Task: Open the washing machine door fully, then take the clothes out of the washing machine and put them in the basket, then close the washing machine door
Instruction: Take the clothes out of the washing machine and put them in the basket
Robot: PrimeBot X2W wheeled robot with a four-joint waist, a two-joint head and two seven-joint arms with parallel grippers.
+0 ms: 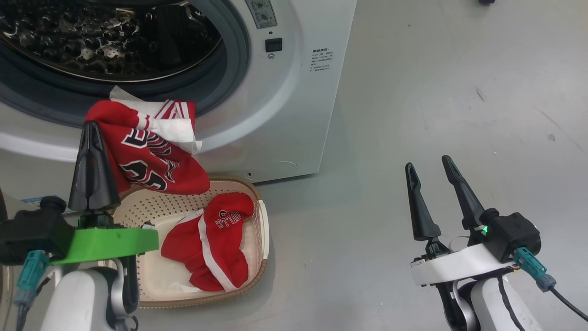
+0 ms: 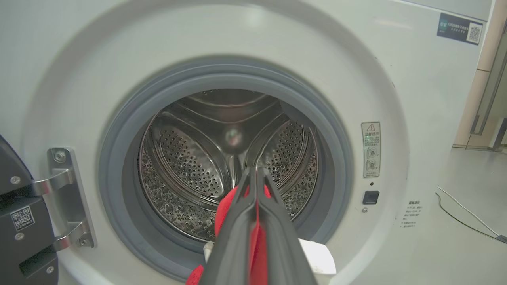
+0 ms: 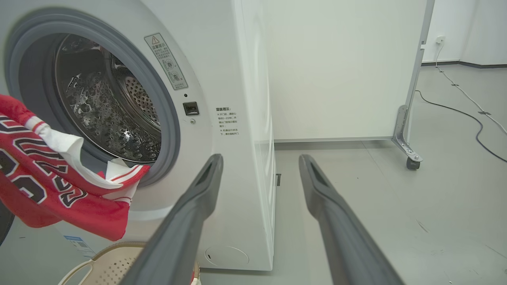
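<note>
The white washing machine stands open, its steel drum bare inside. Part of its black door hangs on the hinge at the left. My left gripper is shut on a red jersey with black numbers, which hangs above the cream basket in front of the opening. The red cloth is pinched between those fingers. Another red garment with a white stripe lies in the basket. My right gripper is open and holds nothing, over the floor to the machine's right. The jersey and basket rim also show from the right wrist.
Grey floor spreads to the right of the machine. A white wheeled partition stands behind it, its caster on the floor. Cables run along the floor at the far right.
</note>
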